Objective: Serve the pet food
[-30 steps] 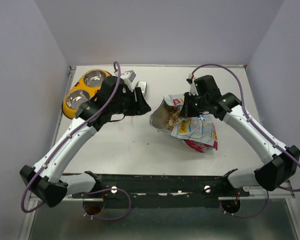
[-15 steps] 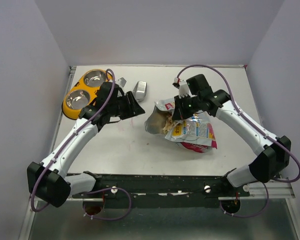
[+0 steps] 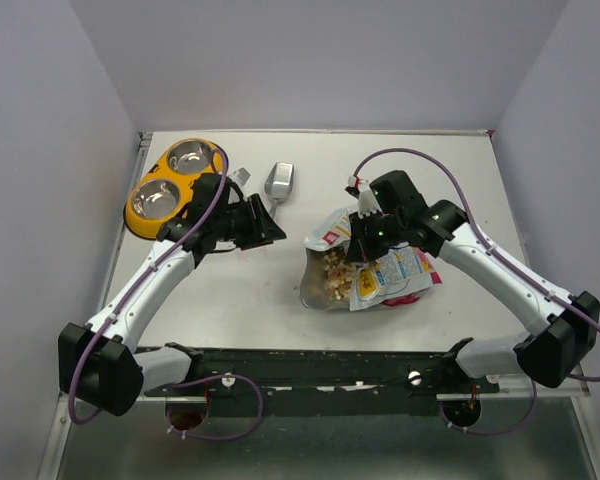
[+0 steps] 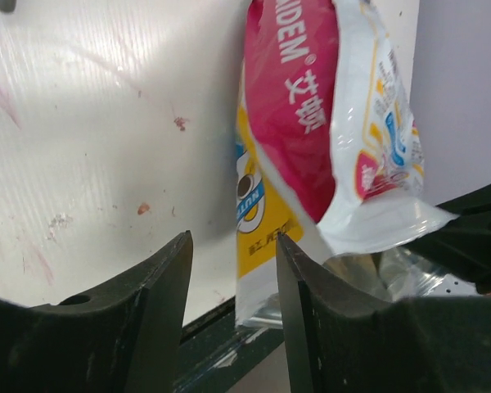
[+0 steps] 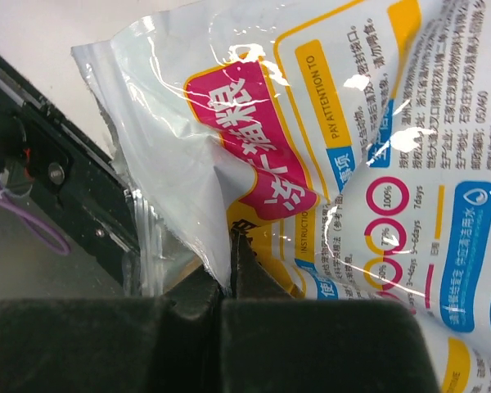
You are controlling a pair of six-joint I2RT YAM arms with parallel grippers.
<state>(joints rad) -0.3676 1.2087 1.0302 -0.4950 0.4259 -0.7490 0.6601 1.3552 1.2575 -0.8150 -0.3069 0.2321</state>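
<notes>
The pet food pouch [image 3: 385,272] lies on its side on the table, its open mouth facing left with mixed kibble [image 3: 330,277] showing inside. My right gripper [image 3: 366,236] is shut on the pouch's upper edge; in the right wrist view the jaws [image 5: 231,255] pinch the crinkly film of the pouch [image 5: 352,155]. My left gripper [image 3: 271,230] stands open and empty to the left of the pouch, a short gap away. In the left wrist view its fingers [image 4: 159,295] frame part of the pouch, with bare table off to the left.
A silver metal scoop [image 3: 278,181] lies behind the left gripper. The yellow double bowl [image 3: 140,212] with two steel cups sits at the back left. The black base rail [image 3: 330,365] runs along the table's near edge.
The right gripper has pulled the pouch nearer and turned its mouth toward the front left. The left arm has drawn back from the scoop, which now lies uncovered; its jaws narrowed slightly.
</notes>
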